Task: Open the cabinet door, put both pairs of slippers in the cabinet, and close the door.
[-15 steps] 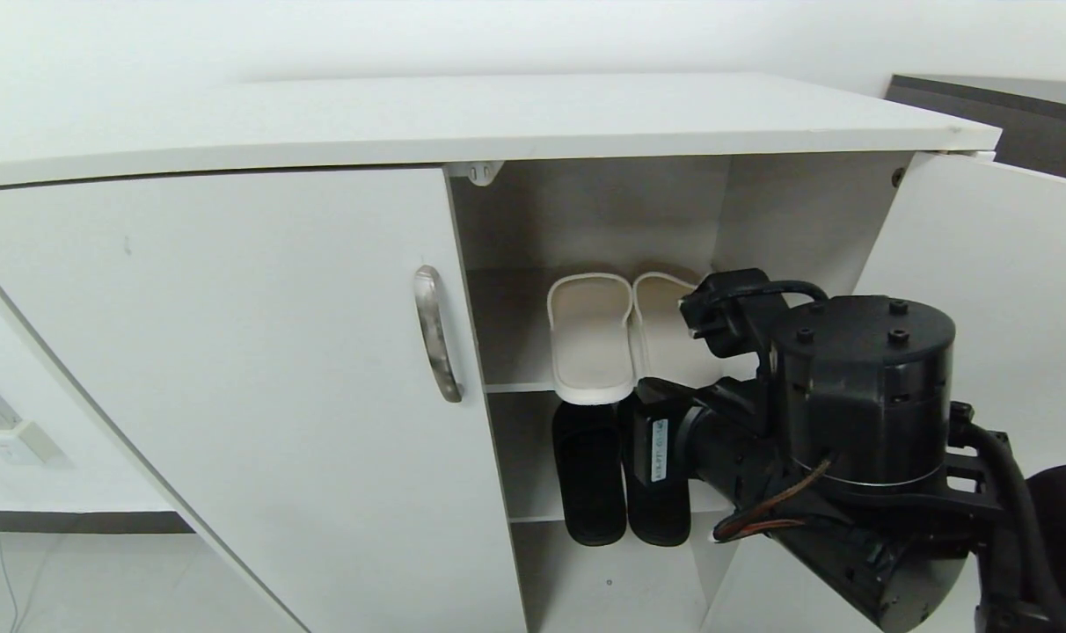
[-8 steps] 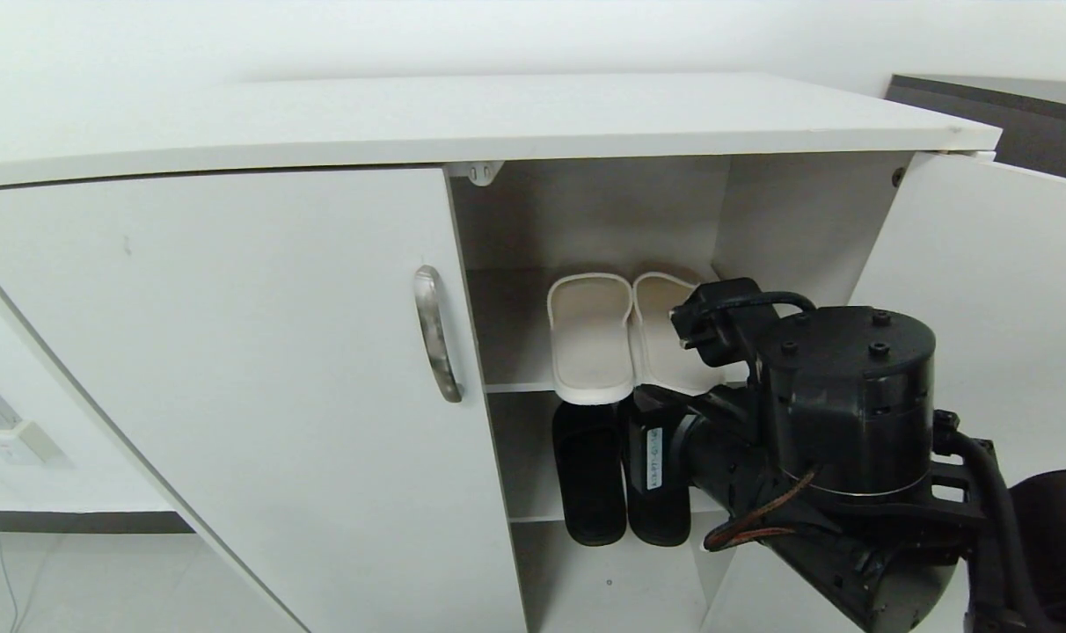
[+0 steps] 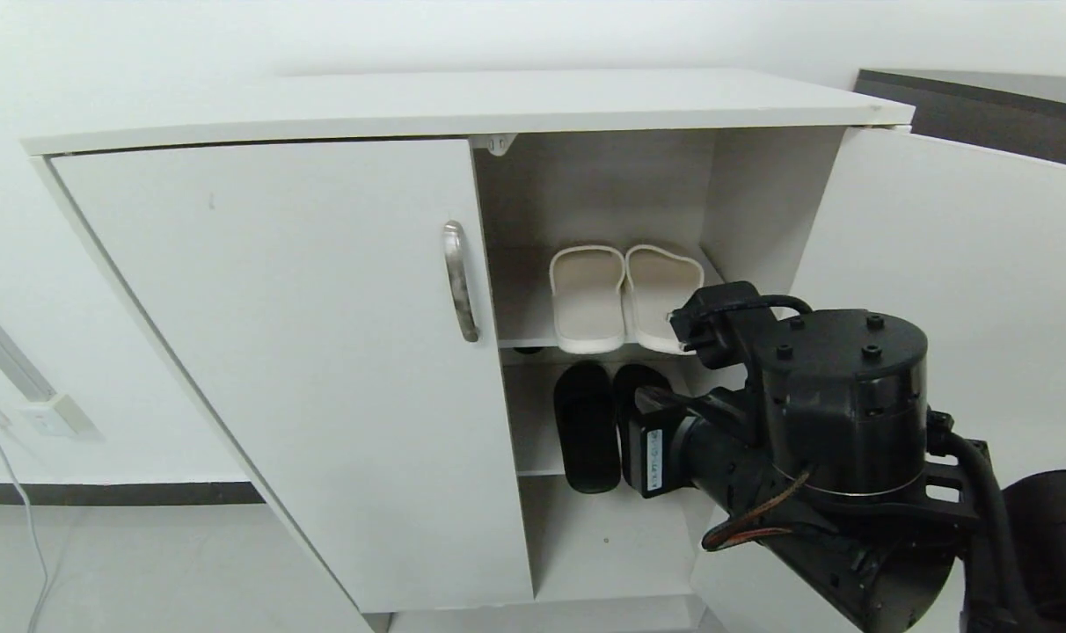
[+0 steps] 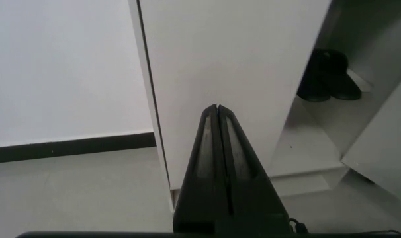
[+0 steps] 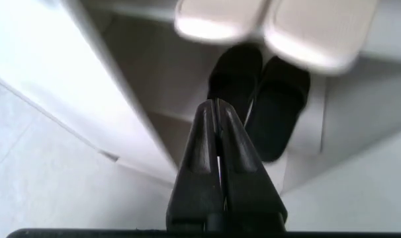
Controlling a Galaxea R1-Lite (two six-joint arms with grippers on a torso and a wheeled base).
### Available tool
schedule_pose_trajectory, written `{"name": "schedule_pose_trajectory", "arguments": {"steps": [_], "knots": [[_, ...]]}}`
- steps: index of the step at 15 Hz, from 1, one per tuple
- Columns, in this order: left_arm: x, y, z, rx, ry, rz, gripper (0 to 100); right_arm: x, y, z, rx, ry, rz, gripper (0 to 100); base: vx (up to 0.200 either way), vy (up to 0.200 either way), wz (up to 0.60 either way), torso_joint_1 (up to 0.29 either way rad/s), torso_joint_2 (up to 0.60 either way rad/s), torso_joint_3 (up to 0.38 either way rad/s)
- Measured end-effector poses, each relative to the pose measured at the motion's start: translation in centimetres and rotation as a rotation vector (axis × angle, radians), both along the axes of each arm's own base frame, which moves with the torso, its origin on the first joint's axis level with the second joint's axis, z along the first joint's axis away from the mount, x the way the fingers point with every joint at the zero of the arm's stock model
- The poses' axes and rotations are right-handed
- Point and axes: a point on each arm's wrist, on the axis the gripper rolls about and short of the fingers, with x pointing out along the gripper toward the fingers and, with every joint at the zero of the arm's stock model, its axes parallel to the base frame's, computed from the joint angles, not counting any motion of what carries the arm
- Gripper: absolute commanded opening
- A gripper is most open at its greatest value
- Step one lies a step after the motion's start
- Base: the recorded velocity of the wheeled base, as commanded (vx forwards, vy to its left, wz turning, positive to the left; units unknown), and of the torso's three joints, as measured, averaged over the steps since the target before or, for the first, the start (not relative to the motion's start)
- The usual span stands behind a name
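Already shelved inside the white two-door cabinet point(image 3: 463, 97), mid-frame in the head view: cream-white pair of foam slippers point(image 3: 625, 294) on the upper shelf point(image 3: 522, 308), black pair of slippers point(image 3: 586, 426) directly below on the lower shelf point(image 3: 537, 466), ends slightly overhanging the shelf fronts. Unmoved against the shelves over the last second; merely shrunk and slid up-frame together with the whole cabinet, so read as the camera backing away, not as anything shifting. Right jaws pressed together, empty, aimed at the black pair from outside the opening; left jaws likewise pressed together, facing the closed left door point(image 3: 278, 334) with its brushed-metal handle point(image 3: 460, 281). Right-hand door point(image 3: 938, 264) wide open at the frame's right. Leaves, by this look, only the swinging shut of that door.
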Motion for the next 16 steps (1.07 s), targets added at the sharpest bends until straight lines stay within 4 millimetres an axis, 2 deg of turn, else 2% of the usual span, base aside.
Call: {"name": "schedule_pose_trajectory", "arguments": {"steps": [9,16], "knots": [[0.0,0.0,0.0,0.000,0.000,0.000,0,0.0,-0.2,-0.7,-0.018,0.016,0.001,0,-0.200,0.000,0.00,0.003,0.00,0.002],[0.0,0.0,0.0,0.000,0.001,0.001,0,1.5,-0.6,-2.4,-0.038,-0.018,-0.031,0,0.000,0.000,0.00,0.000,0.00,0.000]]}}
